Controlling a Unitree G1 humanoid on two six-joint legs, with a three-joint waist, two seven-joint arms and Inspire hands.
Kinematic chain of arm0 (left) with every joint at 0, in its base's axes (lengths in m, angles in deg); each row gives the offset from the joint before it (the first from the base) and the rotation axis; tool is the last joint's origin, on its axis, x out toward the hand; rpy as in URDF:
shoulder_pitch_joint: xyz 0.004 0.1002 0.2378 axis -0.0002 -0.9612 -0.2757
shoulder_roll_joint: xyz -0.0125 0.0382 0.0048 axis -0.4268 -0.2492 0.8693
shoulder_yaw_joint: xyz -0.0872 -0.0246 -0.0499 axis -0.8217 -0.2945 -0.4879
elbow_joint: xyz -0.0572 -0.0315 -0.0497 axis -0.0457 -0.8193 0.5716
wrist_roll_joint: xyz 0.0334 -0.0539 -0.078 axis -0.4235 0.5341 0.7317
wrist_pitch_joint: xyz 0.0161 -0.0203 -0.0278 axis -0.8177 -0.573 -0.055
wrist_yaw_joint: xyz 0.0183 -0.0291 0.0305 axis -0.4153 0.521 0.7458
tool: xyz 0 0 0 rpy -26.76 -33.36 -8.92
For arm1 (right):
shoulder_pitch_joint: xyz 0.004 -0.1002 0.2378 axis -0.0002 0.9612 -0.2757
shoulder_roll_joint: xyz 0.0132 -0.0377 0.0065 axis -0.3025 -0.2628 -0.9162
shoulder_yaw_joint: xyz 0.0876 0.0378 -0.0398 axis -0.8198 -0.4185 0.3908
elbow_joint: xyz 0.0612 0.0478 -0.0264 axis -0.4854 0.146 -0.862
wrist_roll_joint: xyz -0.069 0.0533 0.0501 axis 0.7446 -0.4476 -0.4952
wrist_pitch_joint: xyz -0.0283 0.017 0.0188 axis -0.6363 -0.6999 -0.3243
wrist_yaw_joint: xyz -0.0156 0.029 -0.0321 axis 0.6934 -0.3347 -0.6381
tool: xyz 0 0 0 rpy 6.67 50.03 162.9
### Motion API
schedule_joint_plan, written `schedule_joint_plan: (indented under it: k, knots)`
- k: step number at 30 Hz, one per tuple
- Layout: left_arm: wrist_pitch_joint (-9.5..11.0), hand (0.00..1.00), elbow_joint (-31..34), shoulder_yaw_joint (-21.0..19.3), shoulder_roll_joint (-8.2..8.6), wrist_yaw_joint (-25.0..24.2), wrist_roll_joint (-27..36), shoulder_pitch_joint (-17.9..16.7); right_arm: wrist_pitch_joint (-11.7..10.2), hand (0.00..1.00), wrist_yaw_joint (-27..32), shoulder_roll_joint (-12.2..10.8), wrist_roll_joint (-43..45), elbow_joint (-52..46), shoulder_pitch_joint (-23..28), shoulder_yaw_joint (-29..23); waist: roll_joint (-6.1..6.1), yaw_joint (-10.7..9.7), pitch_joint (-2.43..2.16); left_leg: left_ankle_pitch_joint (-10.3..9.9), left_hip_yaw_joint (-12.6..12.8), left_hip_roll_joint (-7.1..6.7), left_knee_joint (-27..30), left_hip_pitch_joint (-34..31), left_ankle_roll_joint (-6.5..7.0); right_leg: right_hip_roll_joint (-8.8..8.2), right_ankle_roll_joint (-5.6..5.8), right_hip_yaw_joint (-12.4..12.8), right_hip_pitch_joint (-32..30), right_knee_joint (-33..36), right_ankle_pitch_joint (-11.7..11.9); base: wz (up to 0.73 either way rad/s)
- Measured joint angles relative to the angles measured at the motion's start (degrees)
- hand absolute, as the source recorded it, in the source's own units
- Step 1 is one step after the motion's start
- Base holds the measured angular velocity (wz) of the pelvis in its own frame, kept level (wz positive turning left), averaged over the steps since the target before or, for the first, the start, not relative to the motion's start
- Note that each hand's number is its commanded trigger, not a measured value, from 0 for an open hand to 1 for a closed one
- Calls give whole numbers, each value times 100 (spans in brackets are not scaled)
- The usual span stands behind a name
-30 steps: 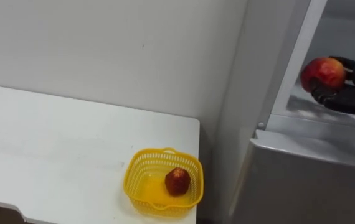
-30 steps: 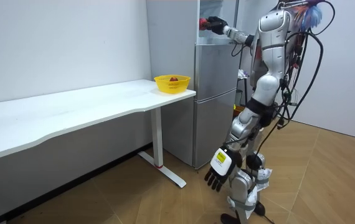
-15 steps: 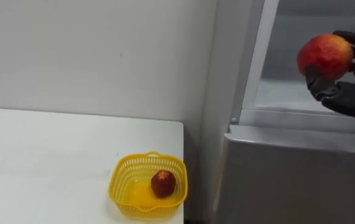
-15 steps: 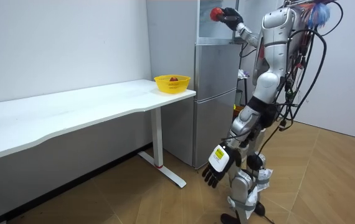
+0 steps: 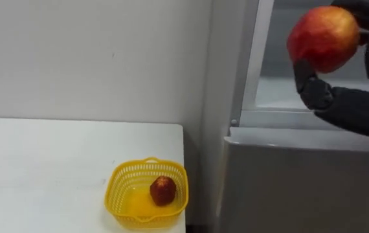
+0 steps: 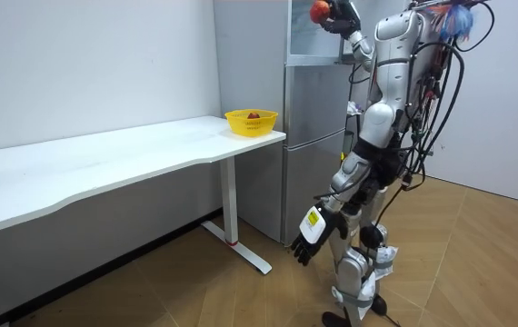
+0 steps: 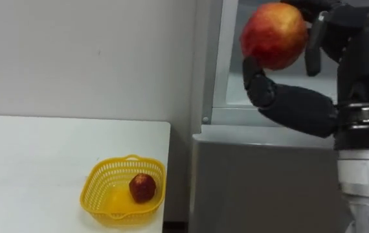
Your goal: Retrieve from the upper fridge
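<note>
Apple (image 5: pixel 324 37) is in your right hand (image 5: pixel 353 110), fingers and thumb curled round it, held high in front of the open upper fridge compartment (image 5: pixel 276 94). Left hand (image 6: pixel 312 238) hangs relaxed by the leg. Reads as the carry step: fruit out, not yet delivered. Next you likely swing left and down to the yellow basket (image 5: pixel 118 197) at the bench (image 5: pixel 42 162) corner. It holds one red fruit (image 5: pixel 163 190), so clear the rim and set down beside that.
</note>
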Motion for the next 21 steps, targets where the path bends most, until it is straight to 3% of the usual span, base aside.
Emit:
schedule_joint_plan:
  k: [5, 10, 14, 19, 21]
  knots:
    - [40, 0, -99, 258, 1, -97, -2, 255, -3, 100, -391, -214, 580, -92, -6, 504, -40, 152, -8, 0, -25, -2, 28, -88, 0, 1, -1, -21, -56, 8, 0, 2]
    - [118, 0, -245, 405, -15, -137, -6, 368, -9, 100, -765, -229, 818, -140, -50, 902, -96, 417, -9, -1, -49, -4, 21, -120, 0, -5, -1, -26, -105, 33, 0, 0]
    - [119, 0, -254, 404, -26, -165, -13, 377, -11, 100, -915, -242, 1010, -140, -61, 1199, -140, 595, 15, -1, -60, -1, -1, -115, 0, 2, -1, -22, -101, 31, 0, 0]
    - [107, 0, -250, 497, -67, -390, -51, 454, 4, 100, -1258, -331, 1823, 189, -216, 1715, -268, 739, 79, 0, -127, -17, 17, -193, 2, -18, -1, -76, -117, 22, 0, 7]
    - [96, 0, -248, 514, -65, -459, -51, 464, 8, 100, -1345, -383, 1873, 353, -218, 1858, -297, 828, 71, -1, -150, -26, 29, -197, 2, -19, 1, -91, -102, -7, 1, 7]
